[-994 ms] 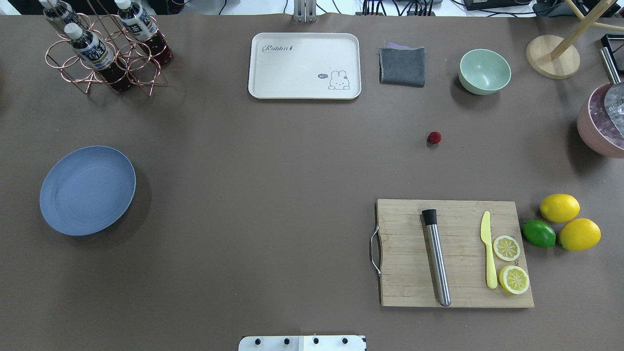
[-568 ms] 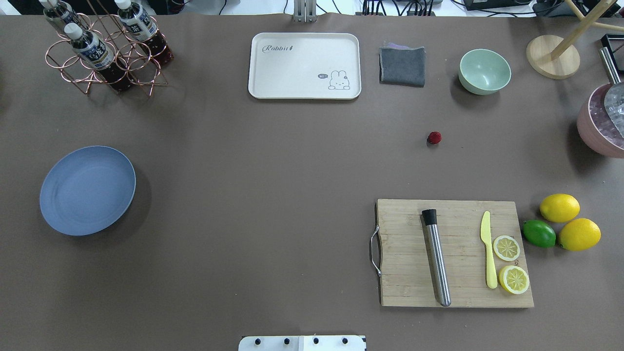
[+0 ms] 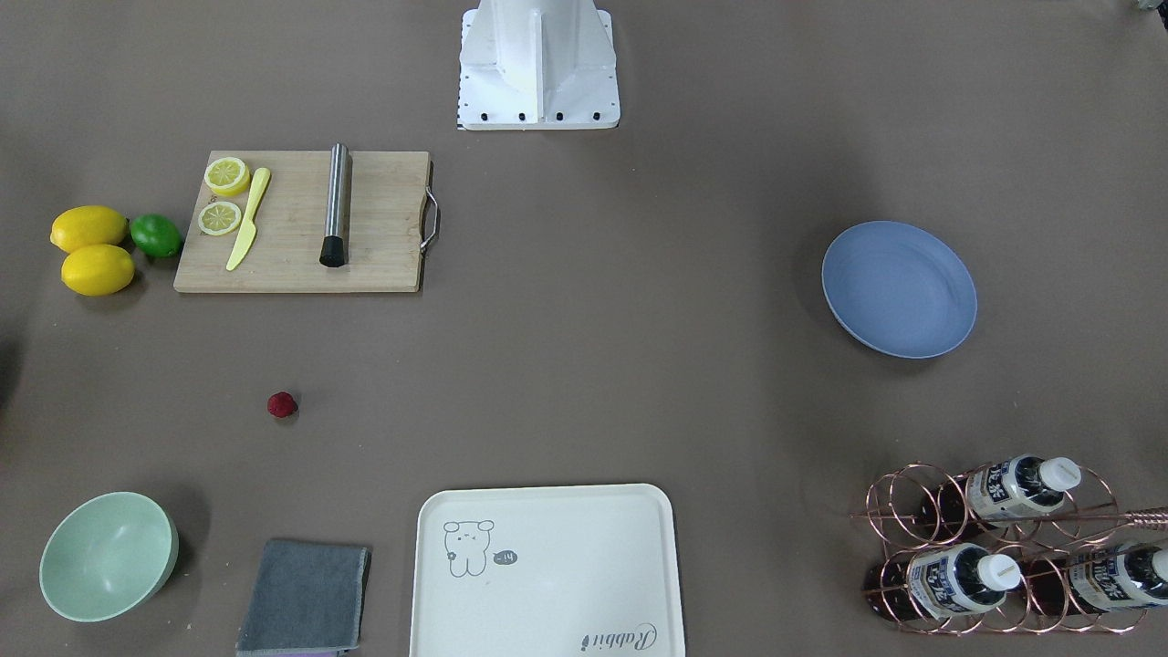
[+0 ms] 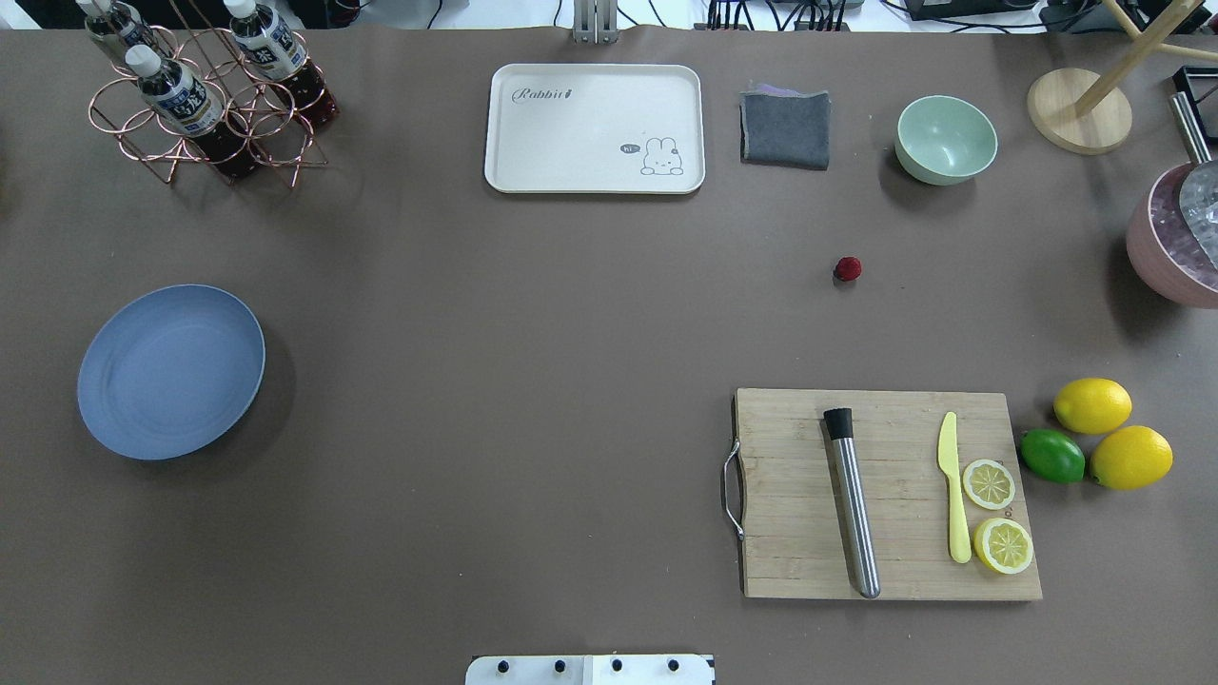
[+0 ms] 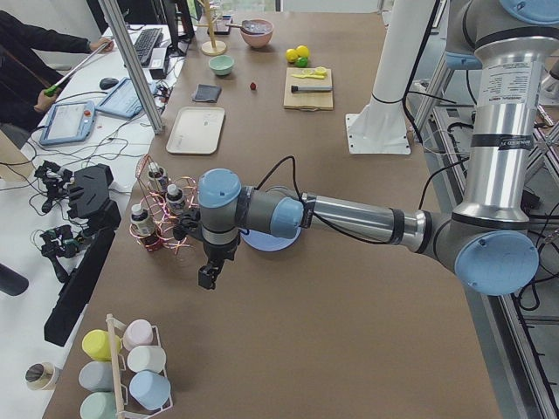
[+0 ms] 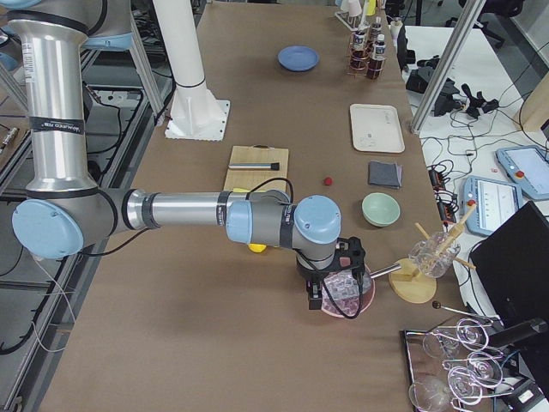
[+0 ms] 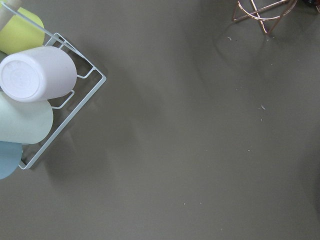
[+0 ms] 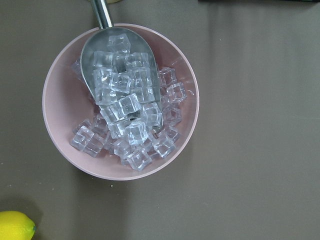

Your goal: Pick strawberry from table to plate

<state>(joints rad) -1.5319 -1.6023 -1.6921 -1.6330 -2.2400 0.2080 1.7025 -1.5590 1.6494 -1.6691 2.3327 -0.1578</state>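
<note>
The strawberry (image 4: 848, 269) (image 3: 282, 404), small and dark red, lies alone on the brown table (image 4: 533, 333) between the mint bowl and the cutting board. Far across the table rests the blue-grey plate (image 4: 171, 371) (image 3: 899, 288) with nothing on it. Neither gripper shows in the overhead or front views. In the exterior left view the left gripper (image 5: 208, 278) hangs beyond the plate near the bottle rack; I cannot tell if it is open. In the exterior right view the right gripper (image 6: 330, 296) hovers over a pink bowl of ice; I cannot tell its state either.
A wooden cutting board (image 4: 885, 495) carries a muddler, a yellow knife and lemon halves, with lemons (image 4: 1092, 405) and a lime beside it. At the far edge stand a cream tray (image 4: 595, 128), a grey cloth (image 4: 786, 128), a mint bowl (image 4: 945, 139) and a bottle rack (image 4: 205, 95).
</note>
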